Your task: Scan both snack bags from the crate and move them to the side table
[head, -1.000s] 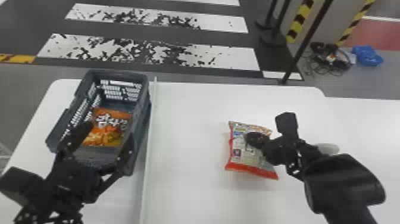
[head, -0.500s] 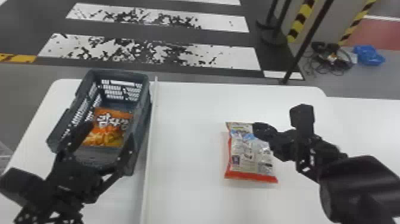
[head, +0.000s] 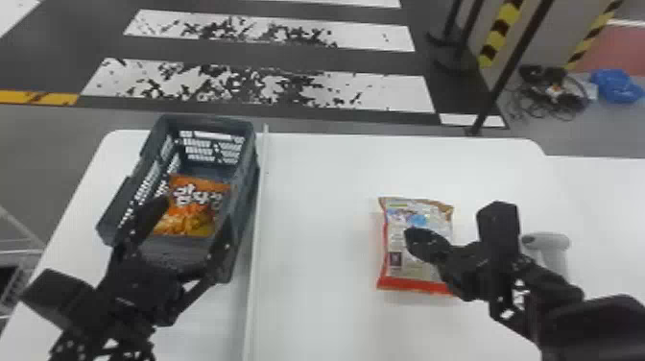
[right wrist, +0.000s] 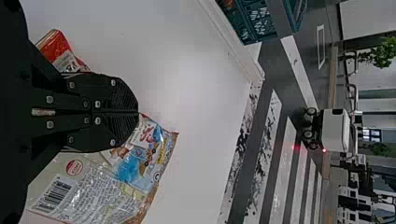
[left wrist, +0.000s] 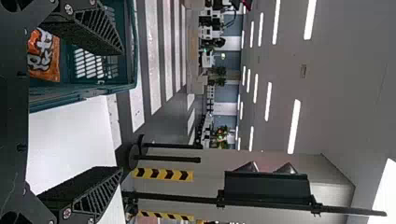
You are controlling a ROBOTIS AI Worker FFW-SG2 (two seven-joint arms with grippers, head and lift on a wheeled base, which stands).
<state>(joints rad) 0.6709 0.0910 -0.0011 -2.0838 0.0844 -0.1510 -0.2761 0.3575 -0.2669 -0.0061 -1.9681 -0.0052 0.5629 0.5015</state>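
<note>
My left gripper [head: 194,215] is over the near end of the grey crate [head: 206,118], its fingers apart; an orange snack bag [head: 194,204] lies inside the crate. In the left wrist view, the gripper [left wrist: 119,111] holds nothing between its fingers. My right gripper [head: 415,239] is over the other snack bag [head: 400,269], which lies on the white table with its printed back up. Seen in the right wrist view, the right gripper [right wrist: 136,113] has both fingers pressed together, with the bag [right wrist: 107,193] beneath and a barcode [right wrist: 53,193] showing on it.
A grey handheld scanner [head: 547,242] lies behind the right gripper. Between crate and loose bag, a thin raised strip [head: 256,230] runs along the table [head: 316,201]. Another white surface [head: 600,201] adjoins at the right. A dark pole [head: 508,72] stands beyond the far edge.
The right gripper first moved up and to the right, then came back nearer the front over the bag. The loose bag has stayed in place. My left arm has kept still.
</note>
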